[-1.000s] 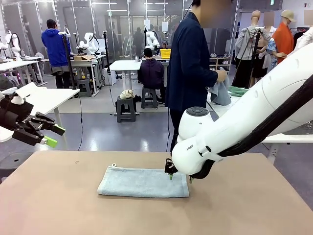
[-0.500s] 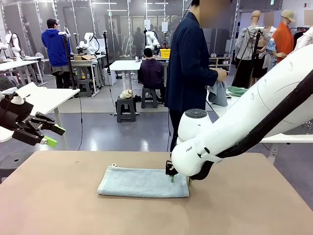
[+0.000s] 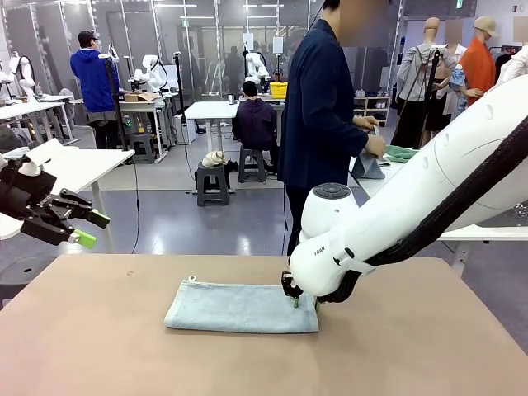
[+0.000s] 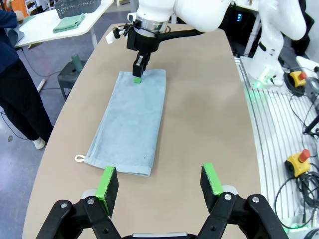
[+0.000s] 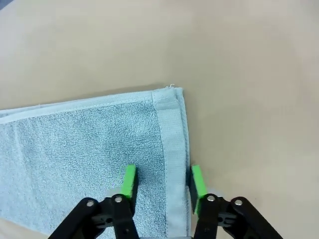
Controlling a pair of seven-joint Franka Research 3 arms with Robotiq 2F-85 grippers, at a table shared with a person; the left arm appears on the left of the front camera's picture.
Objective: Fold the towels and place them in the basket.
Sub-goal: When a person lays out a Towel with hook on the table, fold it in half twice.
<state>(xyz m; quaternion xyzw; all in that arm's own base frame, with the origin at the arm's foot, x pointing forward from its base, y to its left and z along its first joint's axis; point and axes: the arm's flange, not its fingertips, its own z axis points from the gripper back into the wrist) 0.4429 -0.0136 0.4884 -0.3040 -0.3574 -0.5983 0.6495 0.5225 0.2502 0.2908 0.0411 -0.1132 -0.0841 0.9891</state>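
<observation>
Towel (image 3: pixel 239 307) in pale blue-grey, lying flat as a long strip on the table (image 3: pixel 99 338), with the right gripper (image 5: pixel 160 177) set down on one short end.

The right gripper's green pads stand either side of the towel's hem band, drawn close with a narrow strip of terry between them; whether they actually pinch the cloth cannot be told. A small loop (image 4: pixel 79 158) marks the corner at the towel's opposite end. The left gripper (image 4: pixel 162 181) hovers beyond that looped end, raised off the surface, jaws spread wide and holding nothing. Past the towel's far long edge a person (image 3: pixel 318 107) stands side-on with a blue-grey cloth (image 3: pixel 367 165) in hand. Well beyond the end under the right gripper, a dark mesh basket (image 4: pixel 75 6) sits on a white side table (image 4: pixel 45 35), just beside a green cloth (image 4: pixel 70 22).
</observation>
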